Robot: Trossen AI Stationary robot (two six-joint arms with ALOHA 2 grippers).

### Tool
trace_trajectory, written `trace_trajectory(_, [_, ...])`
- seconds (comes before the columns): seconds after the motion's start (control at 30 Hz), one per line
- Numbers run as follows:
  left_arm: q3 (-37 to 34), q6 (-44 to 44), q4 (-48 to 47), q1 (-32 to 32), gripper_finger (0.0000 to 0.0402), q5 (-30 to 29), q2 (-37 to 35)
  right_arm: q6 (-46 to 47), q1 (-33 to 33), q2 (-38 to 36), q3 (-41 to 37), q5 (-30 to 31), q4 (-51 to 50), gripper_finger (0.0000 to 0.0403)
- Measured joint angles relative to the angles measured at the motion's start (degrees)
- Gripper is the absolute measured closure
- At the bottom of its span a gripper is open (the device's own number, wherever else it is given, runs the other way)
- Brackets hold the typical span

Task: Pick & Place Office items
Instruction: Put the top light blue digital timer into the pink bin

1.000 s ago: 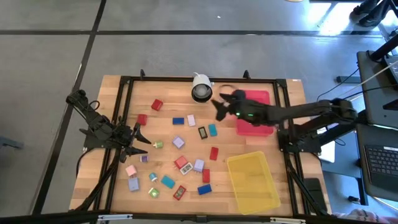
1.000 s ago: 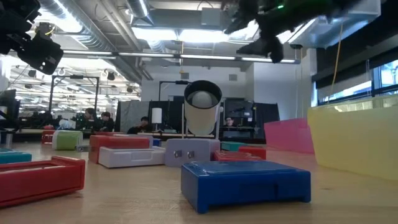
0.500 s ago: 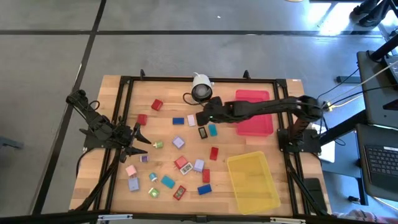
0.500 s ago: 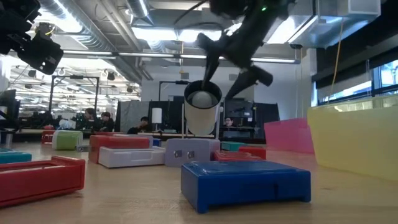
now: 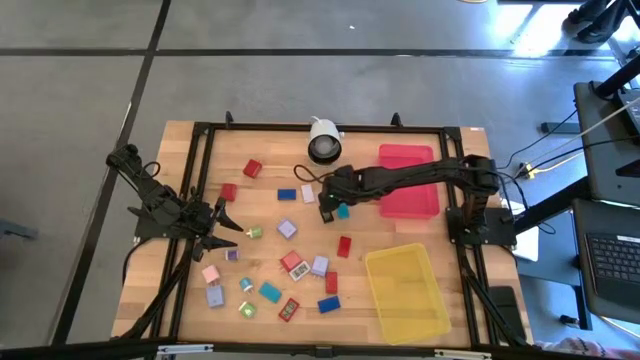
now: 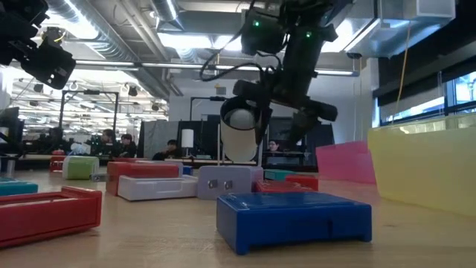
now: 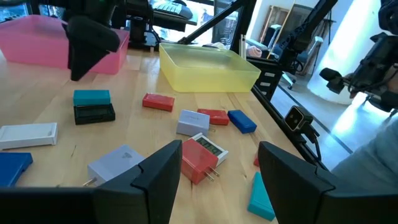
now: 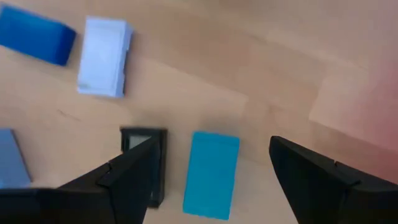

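High view: right claw [image 5: 328, 205] sits mid-tabletop, over the teal block [image 5: 342, 210] and black block [image 5: 325, 212]; left claw [image 5: 226, 222] waits by the left edge. Low view: right claw [image 6: 277, 126] hangs above the tabletop [image 6: 171, 246]. Right wrist view: right claw fingers [image 8: 134, 177] spread wide, empty, straddling the teal block [image 8: 212, 175]; left wrist view: left claw [image 7: 219, 167] parted, empty.

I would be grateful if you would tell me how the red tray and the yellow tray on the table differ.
The red tray lies toward the table's far edge, with the right arm reaching across it; the yellow tray lies at the near right corner, with no arm over it. The red one is squarer and smaller in outline; the yellow one is longer and set at a slant. Both are open, rectangular, and on the right arm's side of the table.
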Motion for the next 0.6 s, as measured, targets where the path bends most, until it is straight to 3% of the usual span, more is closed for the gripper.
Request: trace_trajectory(0.6, [0.0, 0.0, 0.0, 0.0, 0.0194, 0.0, 0.0, 2.1, 0.5, 5.2, -0.1, 0.2, -0.9, 0.0096])
